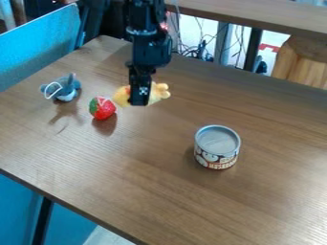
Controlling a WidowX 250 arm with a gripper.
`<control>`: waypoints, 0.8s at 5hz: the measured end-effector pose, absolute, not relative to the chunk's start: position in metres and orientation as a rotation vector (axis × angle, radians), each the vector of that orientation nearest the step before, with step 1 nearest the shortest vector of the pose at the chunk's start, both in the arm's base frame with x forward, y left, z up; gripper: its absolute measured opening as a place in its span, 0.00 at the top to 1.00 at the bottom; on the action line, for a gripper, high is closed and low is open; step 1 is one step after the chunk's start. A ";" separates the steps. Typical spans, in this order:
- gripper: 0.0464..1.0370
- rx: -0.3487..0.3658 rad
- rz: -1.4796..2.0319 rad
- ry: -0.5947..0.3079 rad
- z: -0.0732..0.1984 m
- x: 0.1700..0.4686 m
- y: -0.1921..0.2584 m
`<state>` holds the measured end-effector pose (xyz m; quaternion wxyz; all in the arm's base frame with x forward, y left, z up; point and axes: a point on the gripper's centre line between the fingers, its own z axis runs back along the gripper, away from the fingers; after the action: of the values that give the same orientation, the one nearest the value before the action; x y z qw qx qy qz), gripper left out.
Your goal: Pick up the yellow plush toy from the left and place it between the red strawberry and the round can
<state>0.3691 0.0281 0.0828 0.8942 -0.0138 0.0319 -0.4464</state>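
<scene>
- The yellow toy (159, 93), upper left of centre, is pinched in your gripper (140, 98).
- This looks like the carry step; next calls for clearing the strawberry (102, 108), just frame-left.
- Blue toy (66, 88) farther left; can (217, 147) lower right.

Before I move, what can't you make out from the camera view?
All in the camera view:
- Yellow toy: middle hidden behind the gripper; held or not, I can't tell.
- Can: far side, hidden by its own body.
- Table: right end, cut off by the picture's edge.
</scene>
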 end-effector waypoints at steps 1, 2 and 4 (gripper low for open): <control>0.60 -0.072 -0.899 0.116 0.055 0.382 0.027; 0.60 -0.153 -0.812 0.141 0.031 0.391 0.019; 0.59 -0.193 -0.650 0.158 0.024 0.393 0.012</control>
<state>0.3930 0.0116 0.0237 0.9400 -0.0948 0.0775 -0.3184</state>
